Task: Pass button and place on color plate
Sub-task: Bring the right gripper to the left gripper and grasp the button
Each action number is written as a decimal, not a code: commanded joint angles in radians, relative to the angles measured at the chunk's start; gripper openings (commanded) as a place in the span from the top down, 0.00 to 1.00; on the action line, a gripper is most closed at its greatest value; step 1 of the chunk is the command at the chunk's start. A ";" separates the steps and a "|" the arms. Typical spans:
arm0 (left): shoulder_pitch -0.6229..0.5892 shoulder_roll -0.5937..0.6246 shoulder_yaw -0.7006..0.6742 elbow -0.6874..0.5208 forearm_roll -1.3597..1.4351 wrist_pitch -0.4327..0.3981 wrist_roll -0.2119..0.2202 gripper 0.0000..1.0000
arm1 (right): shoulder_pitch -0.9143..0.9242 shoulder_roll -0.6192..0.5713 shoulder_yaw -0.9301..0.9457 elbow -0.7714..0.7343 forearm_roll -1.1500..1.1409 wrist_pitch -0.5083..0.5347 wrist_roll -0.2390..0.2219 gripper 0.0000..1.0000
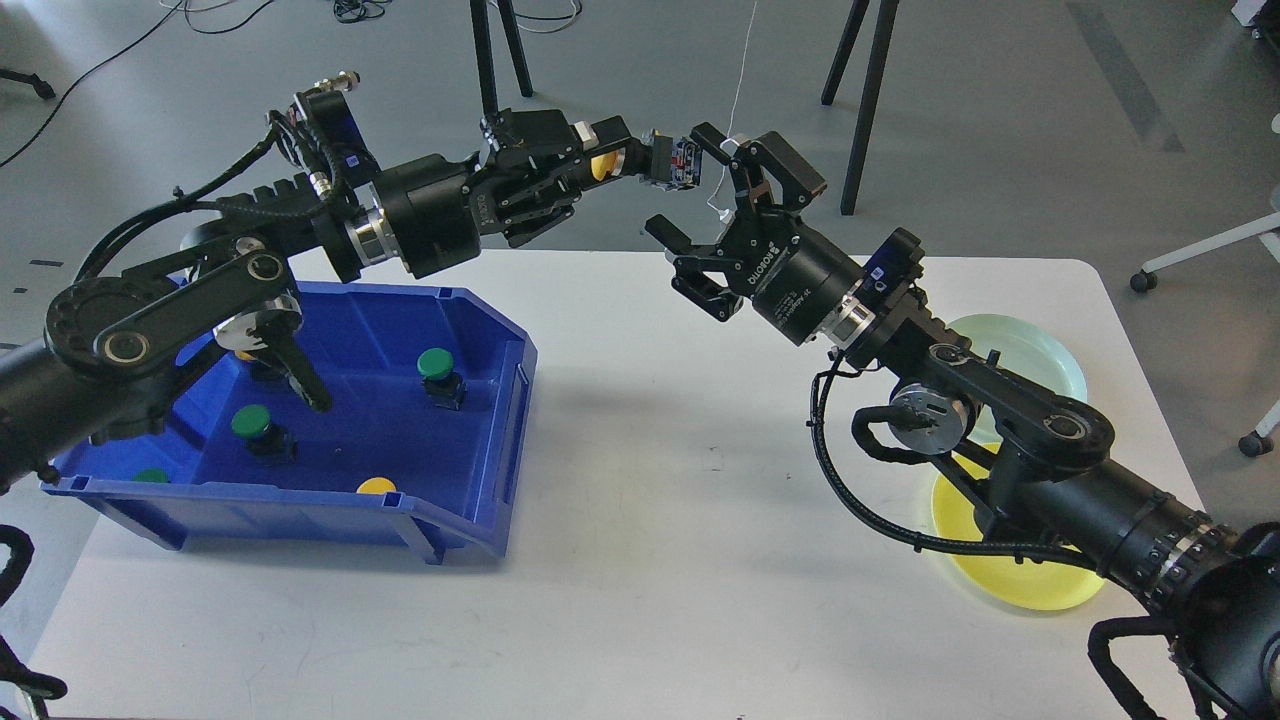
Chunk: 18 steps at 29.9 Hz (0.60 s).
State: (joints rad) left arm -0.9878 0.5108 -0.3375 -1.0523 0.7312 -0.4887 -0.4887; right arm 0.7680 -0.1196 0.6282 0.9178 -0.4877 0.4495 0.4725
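Note:
My left gripper is shut on a yellow button, held high above the table's back edge, with the button's dark body pointing right. My right gripper is open, its fingers spread just right of and below the button's body, not touching it. The yellow plate lies at the right front, partly hidden by my right arm. The pale green plate lies behind it. The blue bin at the left holds several more green and yellow buttons, such as a green one.
The white table spans the view. Black tripod legs and a white cable are on the floor behind the table. A chair caster shows at the far right edge.

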 commanded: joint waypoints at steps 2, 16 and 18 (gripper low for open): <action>0.000 0.000 0.000 0.000 0.001 0.000 0.000 0.91 | 0.013 0.018 0.002 -0.013 0.008 -0.011 0.003 0.01; -0.002 0.003 -0.006 0.023 -0.007 0.000 0.000 0.90 | 0.016 0.023 0.004 -0.001 0.018 -0.026 0.005 0.14; -0.002 0.002 -0.005 0.023 -0.019 0.000 0.000 0.90 | 0.016 0.023 0.005 -0.001 0.018 -0.026 0.005 0.18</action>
State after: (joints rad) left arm -0.9889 0.5140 -0.3416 -1.0318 0.7253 -0.4888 -0.4887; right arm 0.7848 -0.0966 0.6335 0.9160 -0.4694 0.4220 0.4771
